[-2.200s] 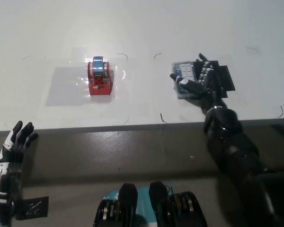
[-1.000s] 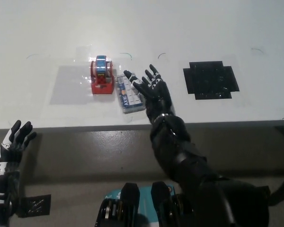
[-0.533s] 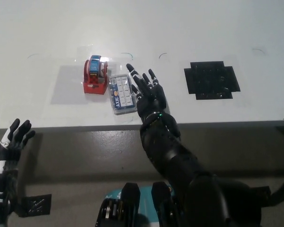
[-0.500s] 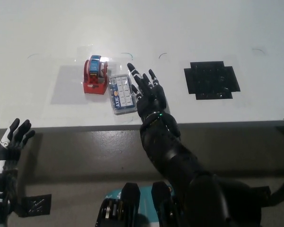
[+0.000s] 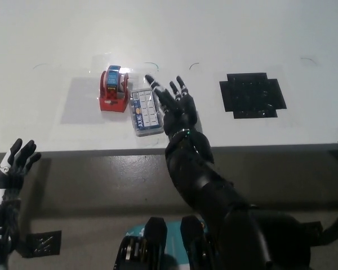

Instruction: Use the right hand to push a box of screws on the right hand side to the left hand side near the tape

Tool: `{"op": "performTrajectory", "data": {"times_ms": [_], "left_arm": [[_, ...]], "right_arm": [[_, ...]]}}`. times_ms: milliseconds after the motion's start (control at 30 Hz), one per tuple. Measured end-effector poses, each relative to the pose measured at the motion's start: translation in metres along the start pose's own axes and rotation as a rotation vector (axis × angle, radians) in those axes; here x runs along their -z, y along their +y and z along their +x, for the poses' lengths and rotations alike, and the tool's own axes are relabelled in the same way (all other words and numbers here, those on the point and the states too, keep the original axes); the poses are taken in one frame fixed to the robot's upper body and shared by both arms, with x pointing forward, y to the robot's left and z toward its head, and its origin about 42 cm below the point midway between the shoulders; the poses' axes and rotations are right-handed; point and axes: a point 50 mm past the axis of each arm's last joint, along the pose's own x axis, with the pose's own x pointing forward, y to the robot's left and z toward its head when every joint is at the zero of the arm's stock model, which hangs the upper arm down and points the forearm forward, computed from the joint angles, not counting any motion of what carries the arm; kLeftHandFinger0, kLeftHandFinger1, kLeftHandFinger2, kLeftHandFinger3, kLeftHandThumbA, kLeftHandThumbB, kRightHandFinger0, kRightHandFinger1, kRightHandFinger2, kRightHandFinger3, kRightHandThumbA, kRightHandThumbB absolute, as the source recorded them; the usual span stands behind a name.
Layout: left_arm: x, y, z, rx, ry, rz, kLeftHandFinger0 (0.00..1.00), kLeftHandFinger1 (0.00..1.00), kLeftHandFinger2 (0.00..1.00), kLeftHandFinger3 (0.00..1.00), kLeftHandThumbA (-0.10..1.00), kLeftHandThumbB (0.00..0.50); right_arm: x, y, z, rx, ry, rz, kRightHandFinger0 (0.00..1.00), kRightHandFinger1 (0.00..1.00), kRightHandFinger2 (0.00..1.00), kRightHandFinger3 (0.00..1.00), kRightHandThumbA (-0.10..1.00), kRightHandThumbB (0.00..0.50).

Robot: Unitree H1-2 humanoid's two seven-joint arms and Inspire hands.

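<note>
The clear box of screws [image 5: 145, 112] lies flat on the white table [image 5: 225, 34], its left edge right beside the red tape dispenser [image 5: 114, 90] with a blue roll on top. My black right hand [image 5: 175, 107] is open, fingers spread, resting against the box's right side. My white left hand [image 5: 10, 169] hangs below the table's front edge at the lower left, open and holding nothing.
A black cross-shaped mat [image 5: 251, 94] lies on the table to the right, with nothing on it. Thin pen marks dot the tabletop. The table's front edge [image 5: 73, 153] runs across the middle of the picture, with grey floor below.
My right hand slid the box of screws from the black mat leftward to beside the tape dispenser, which was nudged slightly left. In the last half second almost nothing but my right hand moved.
</note>
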Motion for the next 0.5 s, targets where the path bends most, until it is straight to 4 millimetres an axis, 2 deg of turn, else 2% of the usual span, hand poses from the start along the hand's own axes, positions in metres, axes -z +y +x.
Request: {"op": "performTrajectory", "data": {"times_ms": [133, 167, 267, 333, 367, 400, 467, 500], "left_arm": [[0.001, 0.0, 0.0, -0.001, 0.004, 0.0, 1.0, 1.0, 1.0, 1.0, 1.0, 0.057], [0.001, 0.0, 0.0, -0.001, 0.005, 0.0, 1.0, 1.0, 1.0, 1.0, 1.0, 0.038], [0.002, 0.0, 0.0, -0.001, 0.007, -0.001, 1.0, 1.0, 1.0, 1.0, 0.98, 0.019], [0.003, 0.0, 0.002, -0.001, 0.007, -0.003, 1.0, 1.0, 1.0, 1.0, 0.97, 0.033], [0.004, 0.0, 0.003, 0.0, 0.006, -0.003, 1.0, 1.0, 1.0, 1.0, 0.98, 0.03], [0.005, -0.001, 0.004, -0.001, 0.005, -0.004, 1.0, 1.0, 1.0, 1.0, 0.99, 0.074], [0.006, -0.001, 0.007, -0.001, 0.005, -0.006, 1.0, 1.0, 1.0, 1.0, 0.99, 0.073], [0.008, -0.001, 0.007, -0.001, 0.008, -0.006, 1.0, 1.0, 1.0, 1.0, 0.98, 0.064]], "right_arm": [[-0.037, -0.009, 0.007, -0.058, -0.168, -0.097, 1.0, 1.0, 1.0, 1.0, 1.0, 0.181], [-0.042, -0.013, 0.007, -0.065, -0.195, -0.11, 1.0, 1.0, 1.0, 1.0, 1.0, 0.219], [-0.06, -0.029, 0.006, -0.075, -0.28, -0.142, 1.0, 1.0, 1.0, 1.0, 1.0, 0.226], [-0.073, -0.046, 0.001, -0.07, -0.342, -0.153, 1.0, 1.0, 1.0, 1.0, 1.0, 0.258], [-0.077, -0.053, 0.0, -0.068, -0.361, -0.157, 1.0, 1.0, 1.0, 1.0, 1.0, 0.26], [-0.08, -0.06, -0.003, -0.064, -0.379, -0.162, 1.0, 1.0, 1.0, 1.0, 1.0, 0.261], [-0.088, -0.079, -0.011, -0.054, -0.423, -0.174, 1.0, 1.0, 1.0, 1.0, 1.0, 0.245], [-0.091, -0.088, -0.015, -0.048, -0.441, -0.179, 1.0, 1.0, 1.0, 1.0, 1.0, 0.219]]}}
